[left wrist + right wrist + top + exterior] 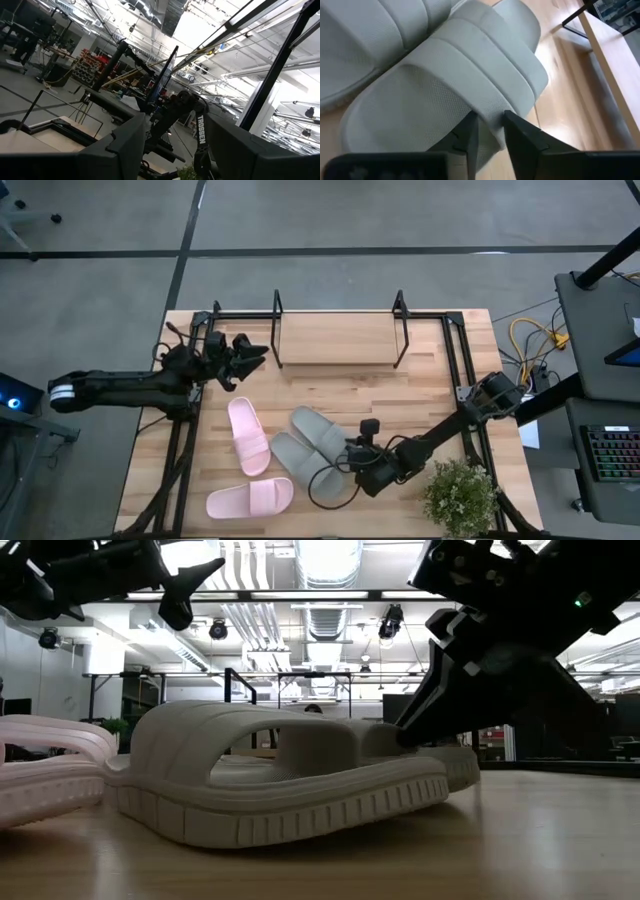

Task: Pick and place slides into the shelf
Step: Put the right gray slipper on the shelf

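Observation:
The shelf (340, 340), a light wood board between thin black uprights, stands at the table's far middle. Two pale pink slides (248, 436) (250, 498) lie sole-down at the near left. Two light grey slides lie side by side right of them, the nearer one (294, 458) and the farther one (318, 432). My right gripper (352, 452) has come in from the right and is shut on the farther grey slide (470, 75). My left gripper (255, 358) hangs open in the air left of the shelf, holding nothing (170, 145). My right gripper pinches the edge of the farther grey slide's wide strap (487, 114) between its two fingers. One finger (469, 137) stands on the footbed side and the other (520, 140) on the strap's outer face. The fingers slant down from the table's right. The slide's sole rests on the table.
A small potted plant (460, 495) stands at the near right corner. A black cable loop (330, 485) lies close to the grey slides. Black frame rails (462, 370) run along the table's left and right sides. Bare wood lies between the slides and the shelf.

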`<state>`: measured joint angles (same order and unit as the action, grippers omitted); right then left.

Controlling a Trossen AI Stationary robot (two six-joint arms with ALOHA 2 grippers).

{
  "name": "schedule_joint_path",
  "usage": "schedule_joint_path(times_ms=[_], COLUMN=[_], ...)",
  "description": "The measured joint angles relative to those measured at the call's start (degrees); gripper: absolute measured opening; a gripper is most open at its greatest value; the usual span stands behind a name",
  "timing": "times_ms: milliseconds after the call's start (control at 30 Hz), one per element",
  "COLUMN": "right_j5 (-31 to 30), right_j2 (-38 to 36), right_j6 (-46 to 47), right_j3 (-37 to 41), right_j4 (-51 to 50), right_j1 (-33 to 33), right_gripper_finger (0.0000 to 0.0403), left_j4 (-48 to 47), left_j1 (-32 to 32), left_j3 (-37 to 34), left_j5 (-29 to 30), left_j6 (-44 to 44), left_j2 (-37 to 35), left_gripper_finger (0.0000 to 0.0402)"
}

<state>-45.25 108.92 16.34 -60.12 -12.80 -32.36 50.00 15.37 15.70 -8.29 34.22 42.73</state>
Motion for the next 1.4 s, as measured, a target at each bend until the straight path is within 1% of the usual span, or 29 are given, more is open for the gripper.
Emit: schedule_joint_path(times_ms=[133,233,367,533,767,967,1133,1267,1400], right_j5=[-0.42,-0.44,-1.06,-5.91,-6.01,-10.63,-11.1,-13.02,-13.5], right_j2=[0.0,0.0,-0.13,-0.24,-0.31,-0.47,-0.79,-0.9,-0.92], right_j6=[-0.33,-0.31,-0.31,-0.31,0.23,0.59,1.74,3.73,4.2], right_j3=[-0.04,-0.35,-1.85,-5.74,-8.06,-9.94,-11.59,-12.96,-14.54], right_j4=[-0.15,-0.32,-3.75,-11.66,-12.58,-16.21,-17.82,-20.31,-22.18], right_j1=[0.09,0.13,0.13,0.19,0.48,0.13,0.04,0.0,0.0], right_gripper_finger=[0.0018,0.0012,0.0009,0.0009,0.0008,0.0008,0.0008,0.0008,0.0008], left_j4=[0.0,0.06,0.08,0.1,0.04,0.02,0.03,0.12,0.09], left_j1=[-0.01,-0.01,-0.01,-0.01,-0.01,0.01,0.01,0.01,0.0], left_j3=[0.02,0.0,-0.04,-0.02,-0.11,-0.11,-0.11,-0.11,-0.11], left_j5=[-0.02,-0.01,-0.01,-0.02,-0.02,-0.02,-0.02,-0.02,-0.02], left_j6=[0.0,0.0,-0.02,-0.04,-0.04,-0.07,-0.08,-0.09,-0.09], left_j2=[0.6,0.92,1.25,1.14,1.0,1.04,1.1,1.06,1.06], left_gripper_finger=[0.0192,0.0192,0.0192,0.0192,0.0192,0.0192,0.0192,0.0192,0.0192])
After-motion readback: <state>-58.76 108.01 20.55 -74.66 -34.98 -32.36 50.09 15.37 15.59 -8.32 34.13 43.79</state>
